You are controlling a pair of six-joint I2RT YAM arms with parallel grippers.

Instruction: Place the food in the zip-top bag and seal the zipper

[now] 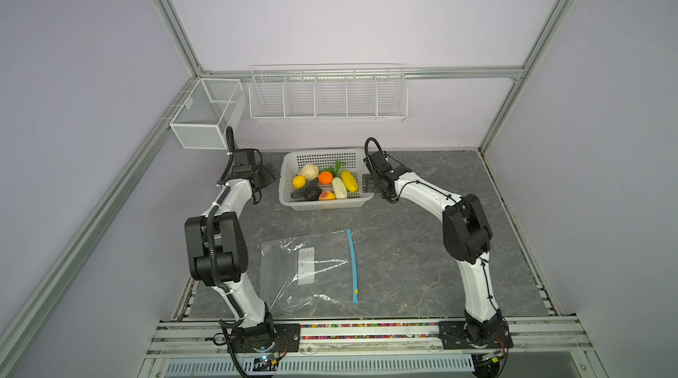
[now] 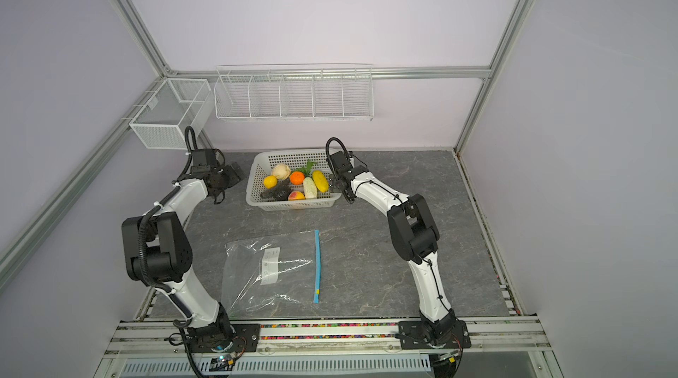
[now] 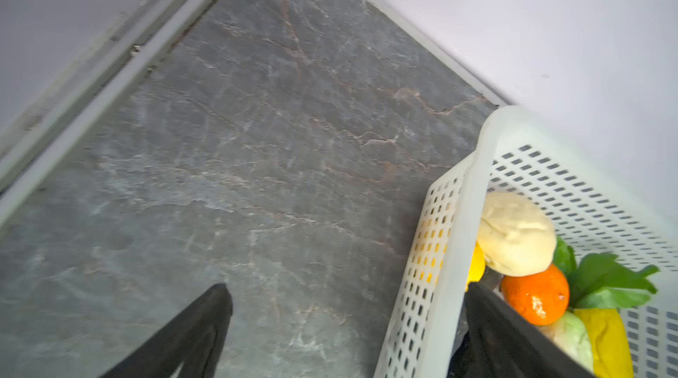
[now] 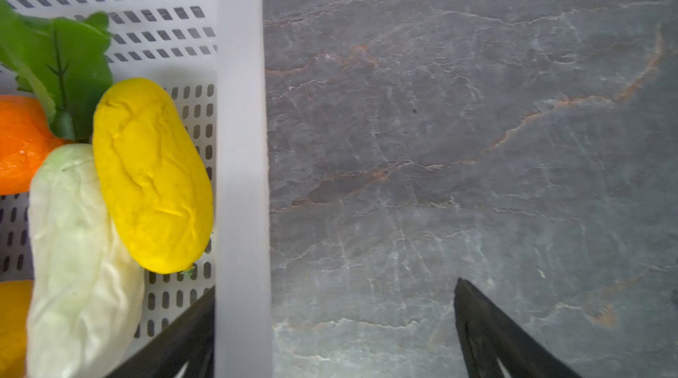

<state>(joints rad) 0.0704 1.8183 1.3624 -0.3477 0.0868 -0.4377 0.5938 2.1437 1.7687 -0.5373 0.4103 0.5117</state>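
We find the toy food (image 2: 297, 177) heaped in the white perforated basket (image 1: 323, 205) at the back of the table (image 1: 403, 248). It holds a beige knobbly piece (image 1: 309, 171), an orange (image 1: 325, 177), a round yellow fruit (image 1: 299, 182), a long yellow piece (image 1: 349, 180), a white vegetable with green leaves (image 1: 339, 189), a peach (image 1: 327, 195) and dark pieces (image 1: 307, 193).

The zip-top bag (image 1: 293, 295) lies flat on the table nearer the front, well apart from the basket, with its white label (image 1: 306, 266) facing up. In both top views its light-blue zipper (image 1: 353, 262) runs along the bag's right edge, and the yellow slider (image 1: 355, 290) sits near the front end.

The left claw (image 3: 348, 286) is spread wide and grasps nothing, just outside the basket's left wall. The right claw (image 4: 334, 286) is likewise released and empty, with one finger inside the basket's right wall and the other over bare table.
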